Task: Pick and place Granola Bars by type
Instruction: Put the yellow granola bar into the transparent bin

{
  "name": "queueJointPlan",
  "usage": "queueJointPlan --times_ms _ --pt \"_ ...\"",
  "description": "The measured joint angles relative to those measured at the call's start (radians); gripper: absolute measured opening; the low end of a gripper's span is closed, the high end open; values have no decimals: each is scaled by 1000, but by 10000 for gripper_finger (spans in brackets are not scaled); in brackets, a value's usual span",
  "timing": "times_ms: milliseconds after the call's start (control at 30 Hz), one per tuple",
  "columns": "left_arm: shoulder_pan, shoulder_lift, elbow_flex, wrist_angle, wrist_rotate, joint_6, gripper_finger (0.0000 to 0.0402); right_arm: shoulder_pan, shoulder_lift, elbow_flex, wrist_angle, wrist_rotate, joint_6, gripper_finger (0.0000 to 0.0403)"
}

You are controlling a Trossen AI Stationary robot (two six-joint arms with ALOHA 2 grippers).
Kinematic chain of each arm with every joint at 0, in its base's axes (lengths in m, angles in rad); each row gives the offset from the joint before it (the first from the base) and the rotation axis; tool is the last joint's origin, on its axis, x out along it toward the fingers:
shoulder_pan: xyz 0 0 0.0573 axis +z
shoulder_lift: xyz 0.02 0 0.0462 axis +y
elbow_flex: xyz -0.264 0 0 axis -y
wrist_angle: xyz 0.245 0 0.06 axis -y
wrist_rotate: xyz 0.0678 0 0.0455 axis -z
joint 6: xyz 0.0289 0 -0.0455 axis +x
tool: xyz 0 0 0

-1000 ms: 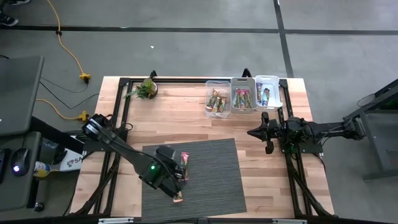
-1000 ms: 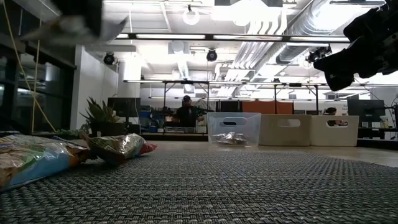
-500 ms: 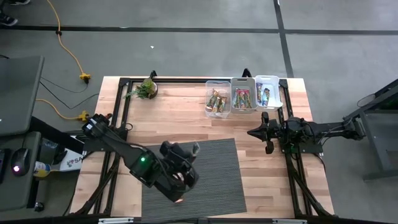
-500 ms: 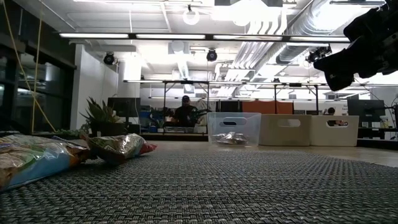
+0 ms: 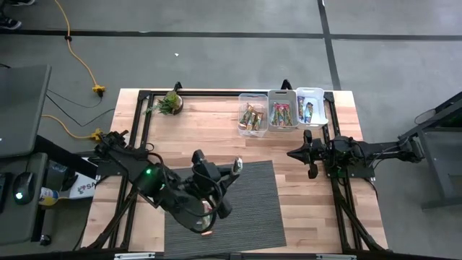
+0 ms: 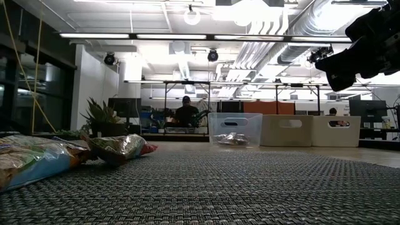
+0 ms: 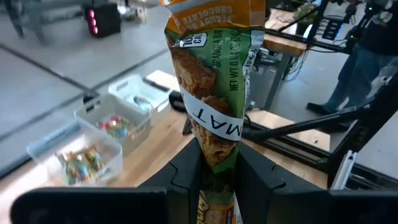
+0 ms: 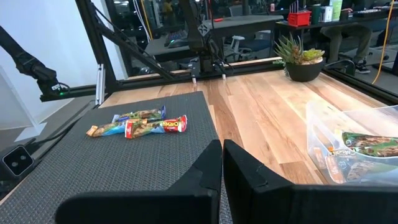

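Bar (image 7: 214, 93) in left tool (image 7: 217, 180) reads "GRANOLA BAR".

three granola bars (image 6: 94, 152) lie on the mat (image 6: 250, 187), bins (image 6: 235, 130) behind

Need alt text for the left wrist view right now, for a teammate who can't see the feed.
The left gripper is shut on an orange and green granola bar, held upright between its dark fingers. Beyond it, three bins holding wrapped bars sit in a row on the wooden table.
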Motion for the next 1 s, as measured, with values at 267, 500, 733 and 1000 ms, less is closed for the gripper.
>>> queueJointPlan --times_ms 267,500,733,1000 --pt "60 0 8 162 42 224 73 0 0 0 0 0 0 0" --pt "159 0 8 326 105 416 73 0 0 0 0 0 0 0" --pt "283 -14 8 417 257 561 73 0 0 0 0 0 0 0" --pt "493 -18 8 460 492 578 73 0 0 0 0 0 0 0"
